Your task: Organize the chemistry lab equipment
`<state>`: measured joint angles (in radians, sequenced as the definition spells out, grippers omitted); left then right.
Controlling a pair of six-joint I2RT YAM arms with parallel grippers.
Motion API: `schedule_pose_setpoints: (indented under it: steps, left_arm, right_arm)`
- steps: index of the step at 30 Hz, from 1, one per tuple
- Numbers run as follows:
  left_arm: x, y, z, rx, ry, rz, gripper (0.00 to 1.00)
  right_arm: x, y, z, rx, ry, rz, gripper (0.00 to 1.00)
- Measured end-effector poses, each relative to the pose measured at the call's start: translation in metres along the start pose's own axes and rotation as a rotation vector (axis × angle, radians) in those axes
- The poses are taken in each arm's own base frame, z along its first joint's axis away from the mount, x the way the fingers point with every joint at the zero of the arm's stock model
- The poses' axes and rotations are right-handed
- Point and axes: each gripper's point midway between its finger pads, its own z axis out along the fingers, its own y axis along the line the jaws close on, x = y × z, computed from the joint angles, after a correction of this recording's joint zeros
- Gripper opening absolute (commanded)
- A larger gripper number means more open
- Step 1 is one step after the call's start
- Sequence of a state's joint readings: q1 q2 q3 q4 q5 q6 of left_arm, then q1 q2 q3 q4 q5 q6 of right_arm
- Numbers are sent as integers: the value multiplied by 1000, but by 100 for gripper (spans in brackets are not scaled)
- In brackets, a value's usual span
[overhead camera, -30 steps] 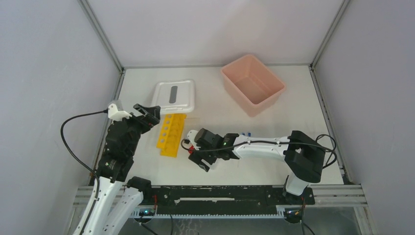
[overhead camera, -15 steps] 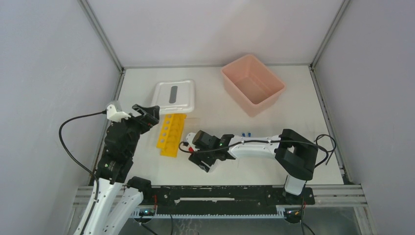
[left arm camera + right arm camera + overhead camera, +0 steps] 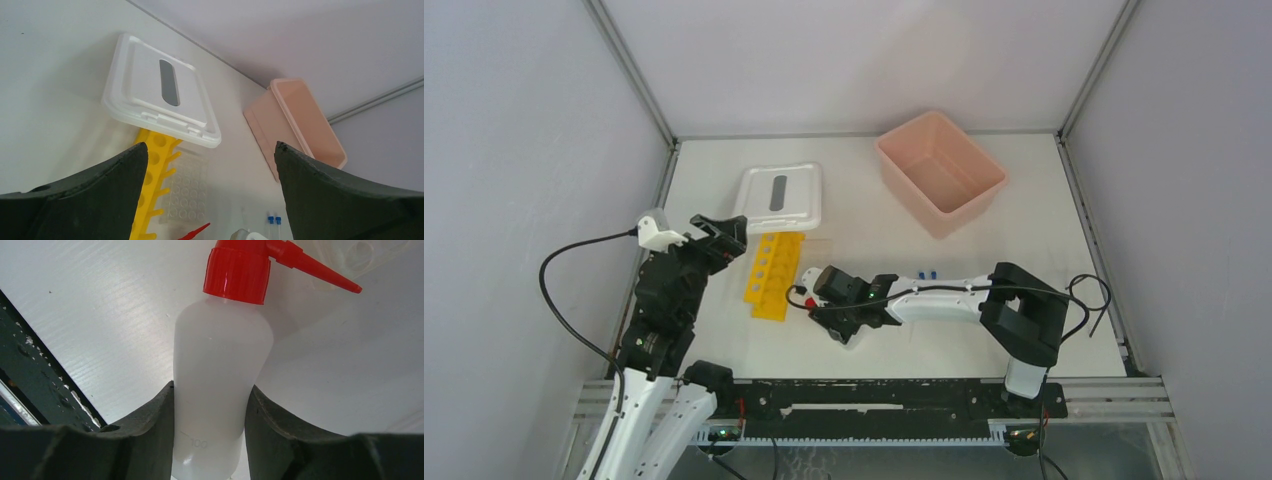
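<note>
Just right of the yellow tube rack [image 3: 773, 274], by its near end: red-nozzled squeeze bottle [image 3: 222, 350], apparently lying on its side on the table [image 3: 854, 210], nozzle aimed toward the small clear grid rack [image 3: 189, 192] that sits against the yellow rack's right side. R gripper [image 3: 210, 392] pinches the bottle's lower body, one finger flat on each flank, approx. level w/ the graduation mark near the base. L gripper [image 3: 211, 146] hangs spread wide, holding nothing, just left of the rack's far end. Handling (judged): thin translucent plastic, prob. light; fill level can't be read, no liquid line seen. Walls look soft, so a hard squeeze would dent the body and, if any liquid is inside, push it out the spout. Smooth round surface may roll or slip betw. flat pads. Best hold = cylindrical lower body, as shown, w/ moderate force; avoid tapered shoulder, cap, thin nozzle. Grip this near the base leaves the cap end overhanging, so some droop on lifting is likely. Blue-capped tubes [image 3: 927, 273] lie well right of the rack, apart from both grippers.
</note>
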<state>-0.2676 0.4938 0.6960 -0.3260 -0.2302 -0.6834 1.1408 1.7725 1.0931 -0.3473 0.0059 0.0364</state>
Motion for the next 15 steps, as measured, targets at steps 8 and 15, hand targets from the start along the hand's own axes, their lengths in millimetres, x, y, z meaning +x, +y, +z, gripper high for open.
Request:
schedule_pose_setpoints:
  steps: [8,15]
  left_arm:
    - [-1,3,-5,-10,-7,0,100]
    - [-1,6,-6,-21,-9,-1,100]
  right_arm:
    - [1,3,-12,30,0,0,40]
    - [-31,17,-70,11,-155,-1,39]
